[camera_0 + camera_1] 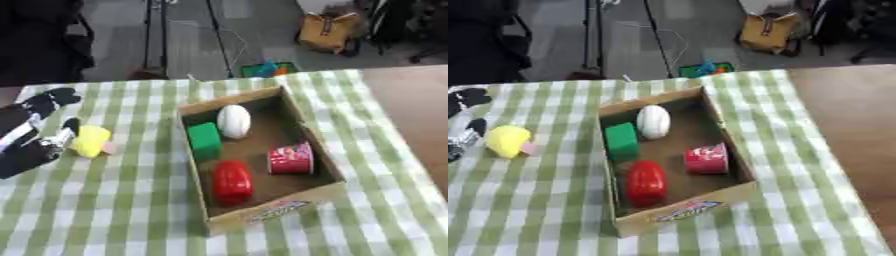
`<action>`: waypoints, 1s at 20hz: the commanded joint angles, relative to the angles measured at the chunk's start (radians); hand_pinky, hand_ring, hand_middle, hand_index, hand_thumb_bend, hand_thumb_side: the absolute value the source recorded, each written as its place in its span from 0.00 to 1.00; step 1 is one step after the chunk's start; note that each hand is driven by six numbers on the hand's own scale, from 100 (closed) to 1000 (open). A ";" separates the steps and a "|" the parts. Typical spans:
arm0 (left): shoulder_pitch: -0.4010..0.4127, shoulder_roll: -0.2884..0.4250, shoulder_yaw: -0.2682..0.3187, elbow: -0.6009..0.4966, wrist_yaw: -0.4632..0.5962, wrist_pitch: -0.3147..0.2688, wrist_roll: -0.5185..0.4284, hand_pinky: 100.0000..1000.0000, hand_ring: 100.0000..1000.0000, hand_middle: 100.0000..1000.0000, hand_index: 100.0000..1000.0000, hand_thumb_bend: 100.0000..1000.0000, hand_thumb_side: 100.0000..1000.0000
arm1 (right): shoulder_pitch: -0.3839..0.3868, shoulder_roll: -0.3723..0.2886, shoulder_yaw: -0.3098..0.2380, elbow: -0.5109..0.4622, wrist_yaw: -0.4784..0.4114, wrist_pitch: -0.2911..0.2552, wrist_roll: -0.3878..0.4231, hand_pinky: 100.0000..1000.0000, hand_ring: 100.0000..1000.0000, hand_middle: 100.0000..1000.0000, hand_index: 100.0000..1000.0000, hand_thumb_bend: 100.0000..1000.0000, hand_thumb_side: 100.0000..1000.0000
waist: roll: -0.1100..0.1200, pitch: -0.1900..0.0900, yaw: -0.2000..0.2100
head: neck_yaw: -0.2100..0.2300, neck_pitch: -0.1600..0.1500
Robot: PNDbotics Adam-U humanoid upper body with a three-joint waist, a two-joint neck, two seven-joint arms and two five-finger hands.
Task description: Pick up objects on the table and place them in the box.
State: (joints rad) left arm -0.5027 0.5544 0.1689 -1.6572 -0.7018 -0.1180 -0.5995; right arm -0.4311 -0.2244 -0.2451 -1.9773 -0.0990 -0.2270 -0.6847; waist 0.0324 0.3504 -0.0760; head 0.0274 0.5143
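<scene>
Four items sit in the open brown cardboard box [296, 119] at centre frame: a glossy red rounded object [232, 182], red cylindrical cup [291, 159], green block [205, 140], white baseball. At left, the black left hand [35, 134] is open beside a soft-looking yellow rounded object [90, 141] over the green-checked cloth table [105, 210].

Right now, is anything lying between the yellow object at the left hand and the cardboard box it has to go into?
Nothing visible does. The yellow rounded object sits at the left hand, and only bare green checked tablecloth separates it from the open cardboard box's left wall.
</scene>
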 commanded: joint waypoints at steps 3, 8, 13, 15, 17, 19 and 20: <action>-0.046 0.119 -0.019 0.083 0.008 -0.036 -0.025 1.00 1.00 1.00 1.00 0.13 1.00 | -0.008 -0.021 0.005 -0.023 -0.006 0.001 0.009 0.54 0.57 0.47 0.74 0.00 0.37 | -0.001 -0.030 -0.005 | 0.003 0.011; -0.074 0.166 -0.047 0.155 -0.019 -0.069 -0.032 1.00 1.00 1.00 1.00 0.20 1.00 | -0.007 -0.020 0.007 -0.023 -0.008 0.005 0.014 0.54 0.57 0.47 0.74 0.00 0.38 | -0.001 -0.032 -0.008 | 0.006 0.015; -0.091 0.190 -0.097 0.203 -0.062 -0.151 0.091 1.00 1.00 1.00 1.00 0.43 1.00 | -0.008 -0.019 0.008 -0.023 -0.011 0.007 0.018 0.54 0.57 0.47 0.73 0.00 0.38 | -0.004 -0.031 -0.012 | 0.015 0.012; -0.098 0.197 -0.116 0.245 -0.085 -0.172 0.127 1.00 1.00 1.00 1.00 0.42 1.00 | -0.008 -0.019 0.009 -0.023 -0.013 0.007 0.019 0.54 0.57 0.47 0.73 0.00 0.38 | -0.005 -0.031 -0.014 | 0.018 0.011; -0.107 0.199 -0.131 0.285 -0.081 -0.184 0.138 1.00 1.00 1.00 1.00 0.44 1.00 | -0.007 -0.018 0.009 -0.023 -0.014 0.008 0.020 0.54 0.57 0.47 0.73 0.00 0.39 | -0.005 -0.031 -0.015 | 0.020 0.010; -0.119 0.200 -0.143 0.314 -0.085 -0.194 0.133 1.00 1.00 1.00 1.00 0.44 1.00 | -0.007 -0.017 0.011 -0.023 -0.016 0.009 0.022 0.54 0.57 0.47 0.73 0.00 0.39 | -0.005 -0.030 -0.015 | 0.021 0.011; -0.124 0.200 -0.149 0.325 -0.094 -0.199 0.126 1.00 1.00 1.00 1.00 0.44 1.00 | -0.007 -0.016 0.012 -0.023 -0.017 0.010 0.023 0.54 0.57 0.47 0.73 0.00 0.39 | -0.005 -0.030 -0.015 | 0.022 0.010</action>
State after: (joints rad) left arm -0.6086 0.7093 0.0215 -1.3386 -0.7888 -0.3083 -0.4750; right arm -0.4307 -0.2244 -0.2336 -1.9773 -0.1087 -0.2168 -0.6663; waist 0.0287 0.3460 -0.0911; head 0.0463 0.5192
